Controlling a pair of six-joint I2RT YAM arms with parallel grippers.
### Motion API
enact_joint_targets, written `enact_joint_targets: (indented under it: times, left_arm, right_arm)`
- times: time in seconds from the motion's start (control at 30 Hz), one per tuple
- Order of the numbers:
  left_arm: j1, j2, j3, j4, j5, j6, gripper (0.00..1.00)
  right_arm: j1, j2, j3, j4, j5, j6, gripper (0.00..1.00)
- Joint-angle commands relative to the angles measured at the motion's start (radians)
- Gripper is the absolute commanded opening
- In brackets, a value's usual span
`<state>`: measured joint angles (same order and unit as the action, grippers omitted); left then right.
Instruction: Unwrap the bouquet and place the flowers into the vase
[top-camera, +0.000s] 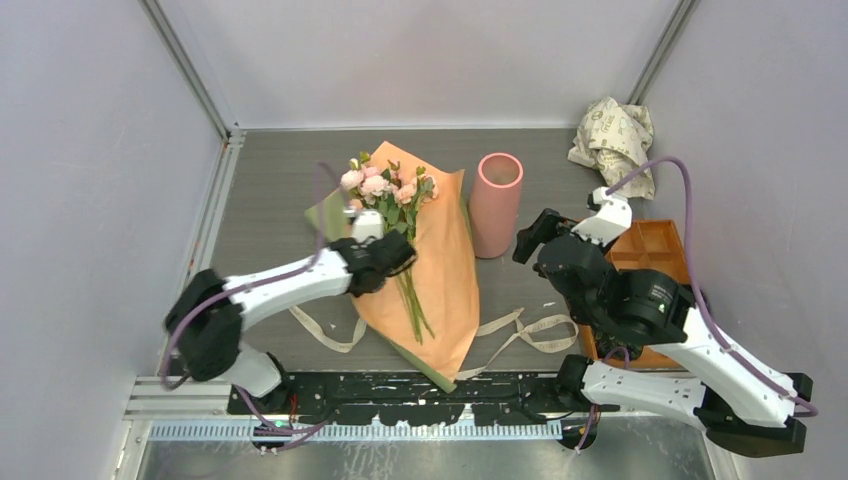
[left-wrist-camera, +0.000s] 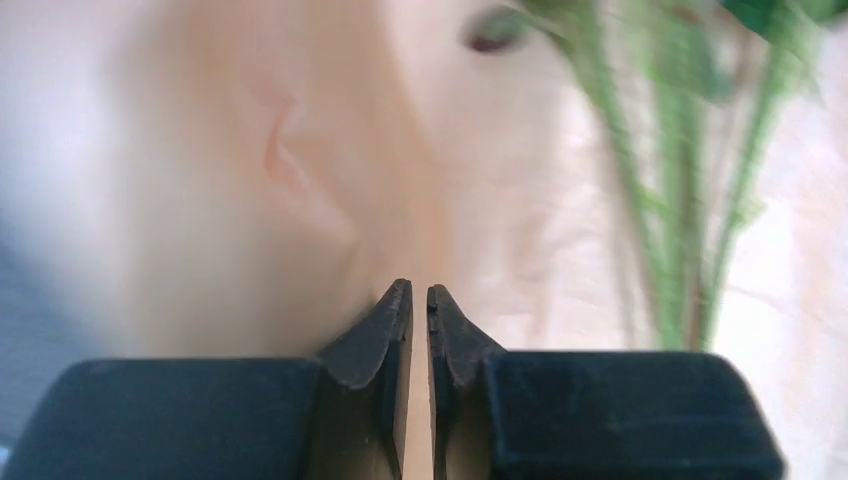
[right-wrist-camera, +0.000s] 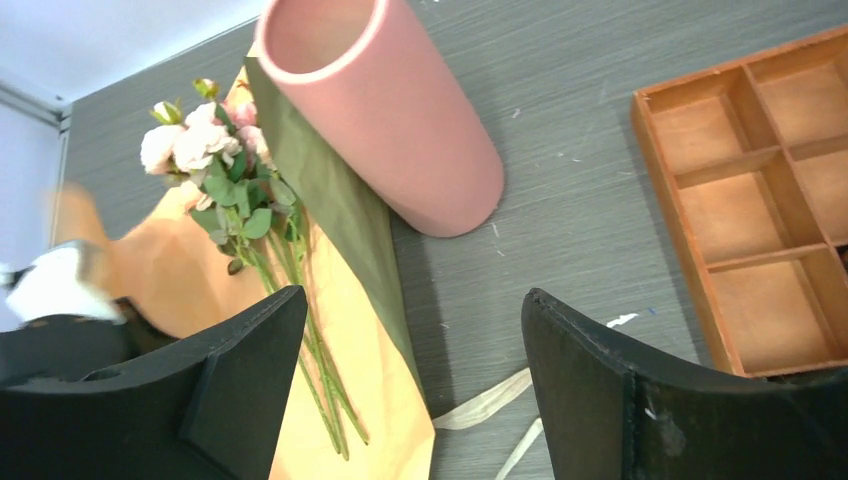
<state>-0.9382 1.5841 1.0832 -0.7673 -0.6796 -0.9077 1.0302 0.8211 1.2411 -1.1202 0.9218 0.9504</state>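
- Top view: the wrapping paper (top-camera: 445, 270) lies spread open on the table (top-camera: 270, 200), with the flowers (top-camera: 385, 185) loose on top and the ribbon (top-camera: 520, 330) undone near the front edge. The unwrapping looks largely done. The vase (top-camera: 495, 205) stands just right of the paper with nothing in it, so moving the flowers over is still to do. The left hand (top-camera: 395, 250) sits over the stems and the right hand (top-camera: 535, 232) hangs near the vase.
- Left wrist view: the left hand (left-wrist-camera: 418, 290) is narrowed to a slit above the blurred orange paper, with the stems (left-wrist-camera: 680, 200) off to one side. I cannot tell whether it pinches a fold.
- Right wrist view: the right hand (right-wrist-camera: 412, 300) is spread wide and holds nothing. It faces the vase (right-wrist-camera: 400, 130) and flowers (right-wrist-camera: 200, 150), with the wooden tray (right-wrist-camera: 760, 200) beside them.
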Motion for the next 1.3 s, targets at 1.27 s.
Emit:
enact_joint_targets:
  times: [1.27]
  left_arm:
    - [0.072,-0.688,0.07,-0.123,-0.197,0.282,0.22]
  right_arm:
    - [-0.266,1.629,1.233,0.111,-0.801,-0.41,0.53]
